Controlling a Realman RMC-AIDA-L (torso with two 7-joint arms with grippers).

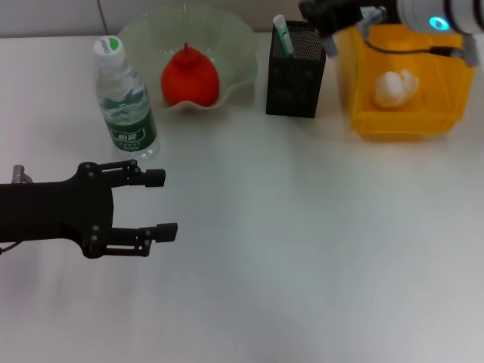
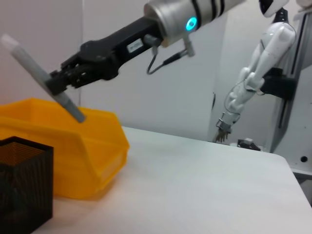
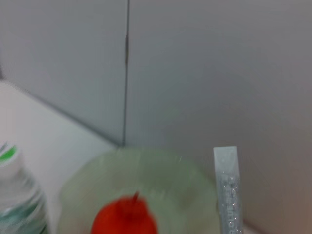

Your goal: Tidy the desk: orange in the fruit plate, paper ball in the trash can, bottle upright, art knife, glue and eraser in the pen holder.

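Left claw spread, low over desk

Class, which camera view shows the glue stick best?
The left wrist view: the glue shows at full length, tilted, shut in the right gripper above the trash can. The right wrist view shows only its end; the head view hides it.

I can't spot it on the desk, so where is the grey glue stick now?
The glue is off the desk, tilted in the right gripper, held above the trash can beside the pen holder.
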